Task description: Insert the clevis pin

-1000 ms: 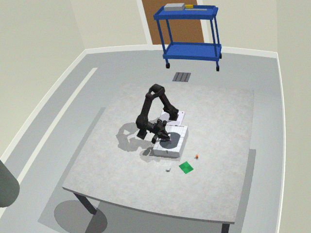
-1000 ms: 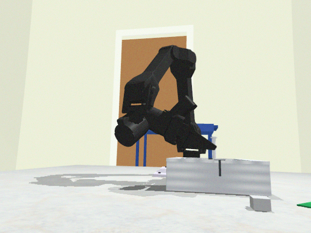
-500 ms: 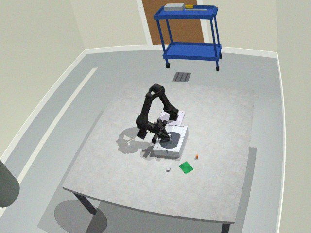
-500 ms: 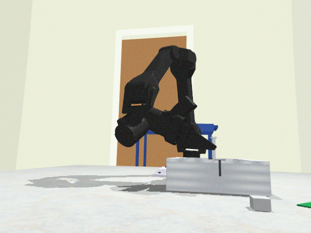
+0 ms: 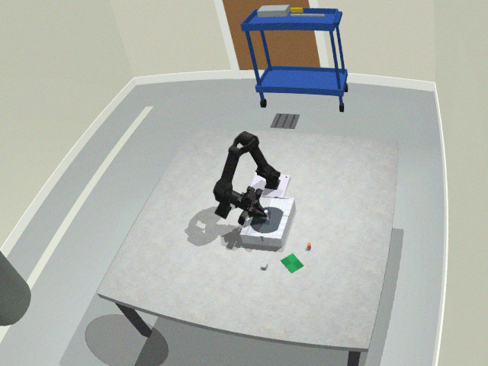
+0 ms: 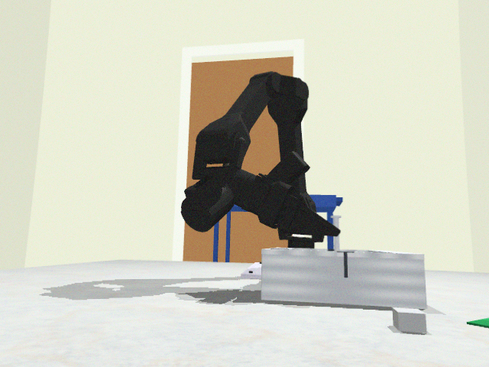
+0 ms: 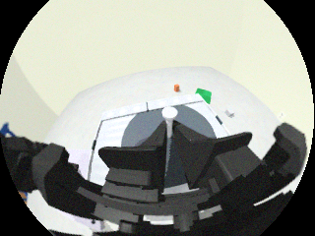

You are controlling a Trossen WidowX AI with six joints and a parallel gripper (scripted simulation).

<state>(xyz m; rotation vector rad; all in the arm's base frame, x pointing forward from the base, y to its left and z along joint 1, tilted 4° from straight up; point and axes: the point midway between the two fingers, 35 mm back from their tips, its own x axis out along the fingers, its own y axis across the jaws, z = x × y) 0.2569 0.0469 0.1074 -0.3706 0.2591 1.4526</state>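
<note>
One pin (image 5: 266, 213) (image 6: 336, 237) (image 7: 169, 116) is in my one gripper (image 5: 265, 215) (image 6: 338, 232) (image 7: 168, 124), its two fingers closed on it. I see it upright, head up, over one disc (image 5: 271, 226) (image 6: 345, 251) (image 7: 140, 129) on one tray (image 5: 287, 224) (image 6: 342, 278) (image 7: 110, 125). Two small blocks, one grey (image 5: 264, 266) (image 6: 409, 320) (image 7: 229, 113), one orange (image 5: 309, 245) (image 7: 176, 88), lie nearby.

blue cart (image 5: 301, 27) (image 6: 324, 203), green square (image 5: 292, 263) (image 6: 480, 323) (image 7: 204, 94), brown door (image 5: 271, 43) (image 6: 241, 118)
</note>
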